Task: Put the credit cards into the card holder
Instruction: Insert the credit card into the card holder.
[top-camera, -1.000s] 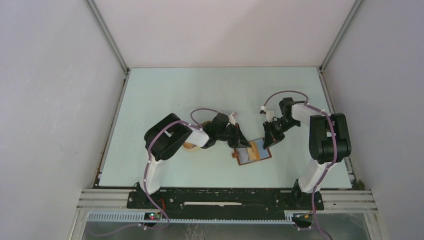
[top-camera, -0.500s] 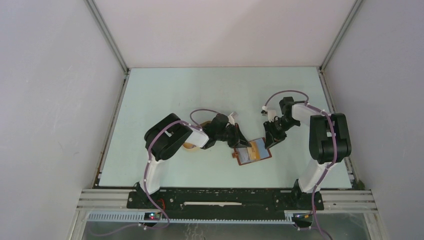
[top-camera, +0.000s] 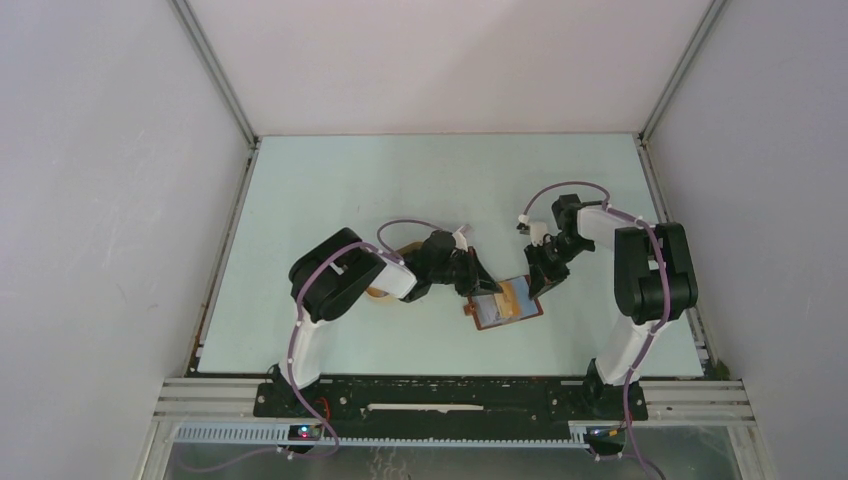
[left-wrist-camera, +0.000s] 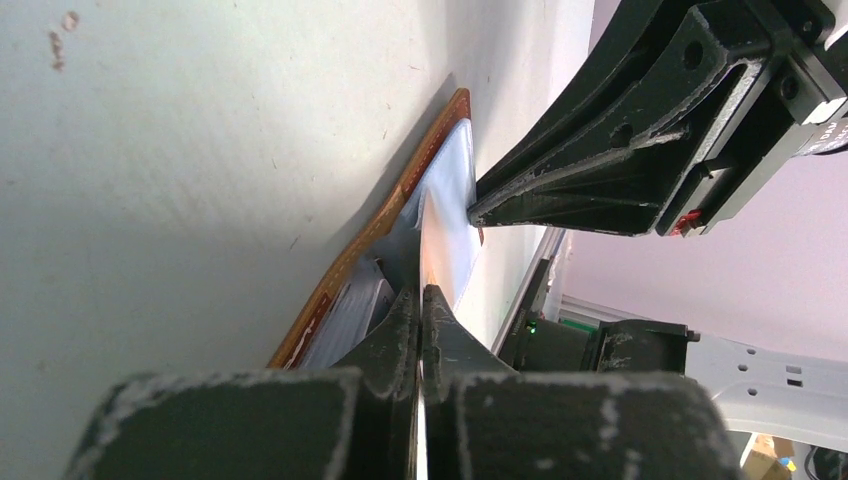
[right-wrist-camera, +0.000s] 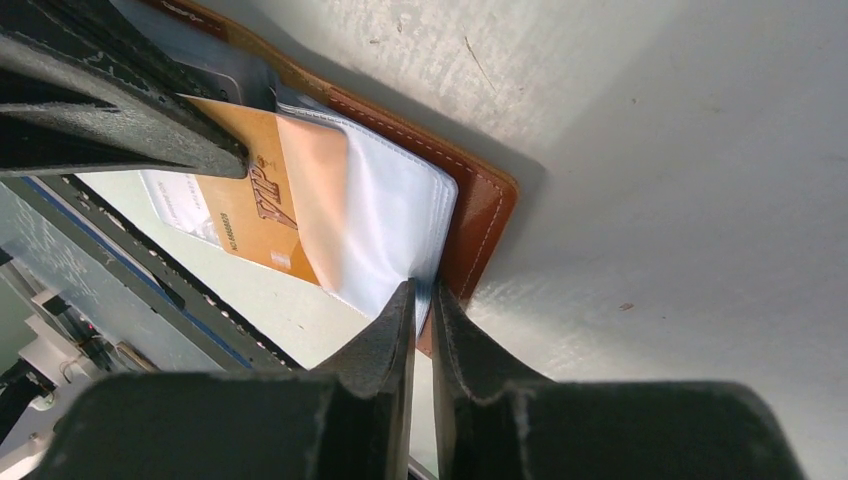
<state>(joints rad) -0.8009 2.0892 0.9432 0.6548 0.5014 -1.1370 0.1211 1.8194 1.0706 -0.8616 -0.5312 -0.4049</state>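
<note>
The card holder (top-camera: 507, 308) lies open on the table, brown leather outside (right-wrist-camera: 482, 205), clear pockets inside. My left gripper (top-camera: 487, 289) is shut on a tan-orange credit card (right-wrist-camera: 252, 215), which lies partly under a clear pocket sleeve (right-wrist-camera: 385, 225). In the left wrist view the card (left-wrist-camera: 427, 240) shows edge-on, running from the closed left gripper (left-wrist-camera: 421, 292) to the card holder (left-wrist-camera: 420, 175). My right gripper (top-camera: 537, 283) pinches the sleeve's edge at the far end of the card holder, its jaws nearly together around the thin sheet in the right wrist view (right-wrist-camera: 424, 290).
An oval cream tray (top-camera: 379, 291) lies mostly hidden under my left arm. A black frame rail (top-camera: 450, 398) runs along the near table edge. Side walls close the table in on the left and right.
The right arm has shifted slightly left while its fingertips stayed at the card holder's edge. The left gripper and the card have hardly moved.
</note>
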